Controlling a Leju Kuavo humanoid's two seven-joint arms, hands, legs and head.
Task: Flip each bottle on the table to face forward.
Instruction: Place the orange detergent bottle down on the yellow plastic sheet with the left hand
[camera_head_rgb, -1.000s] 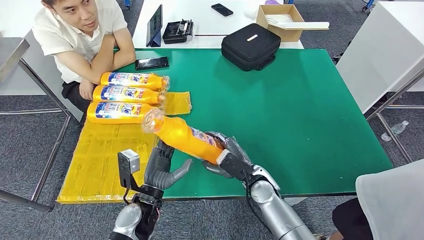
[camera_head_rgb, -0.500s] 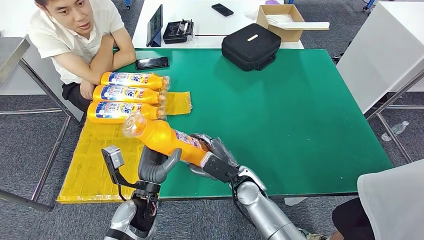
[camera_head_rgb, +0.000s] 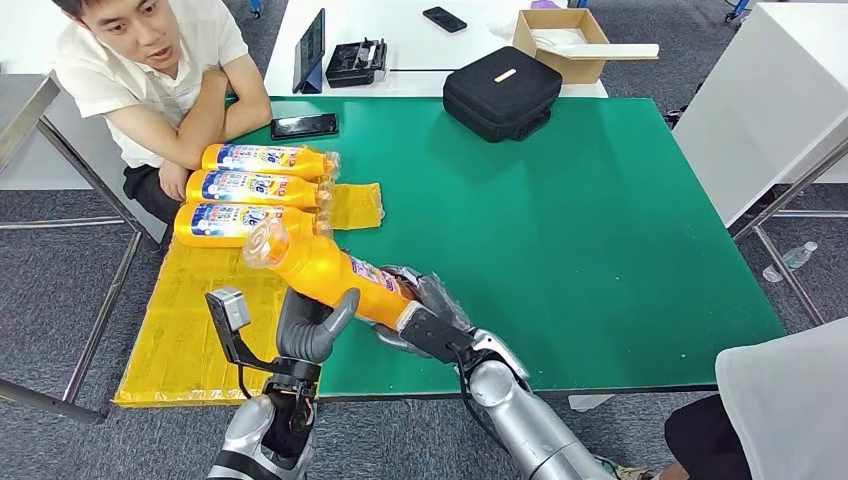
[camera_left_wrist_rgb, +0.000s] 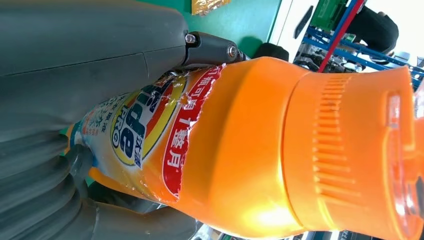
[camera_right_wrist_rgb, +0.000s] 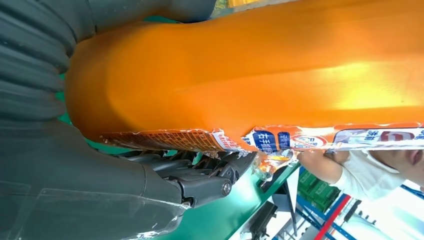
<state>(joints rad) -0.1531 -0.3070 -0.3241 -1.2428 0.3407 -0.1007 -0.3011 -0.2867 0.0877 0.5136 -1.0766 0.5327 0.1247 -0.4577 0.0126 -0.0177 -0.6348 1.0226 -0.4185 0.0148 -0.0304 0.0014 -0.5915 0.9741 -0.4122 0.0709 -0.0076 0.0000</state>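
Green table (camera_head_rgb: 600, 200): both hands, right (camera_head_rgb: 425, 310) and left (camera_head_rgb: 310, 330), fingers wrapping orange bottle (camera_head_rgb: 330, 272); left wrist view shows label.

Grey carpet floor (camera_head_rgb: 60, 290) is seen all round, w/ a clear plastic bottle (camera_head_rgb: 790, 260) left lying on it at right. Green table (camera_head_rgb: 600, 230) is set centre on metal legs; a yellow mat (camera_head_rgb: 190, 320) is laid over its left part. A white table (camera_head_rgb: 400, 40) is pushed against the far edge, loaded w/ a tablet (camera_head_rgb: 310, 50), black tray (camera_head_rgb: 357, 62), phone (camera_head_rgb: 444, 19) & cardboard box (camera_head_rgb: 565, 40). Another white table (camera_head_rgb: 750, 110) is angled at right. A black case (camera_head_rgb: 500, 92) & second phone (camera_head_rgb: 303, 126) are kept on the green top. A person in a white shirt (camera_head_rgb: 160, 70) is seated far left.
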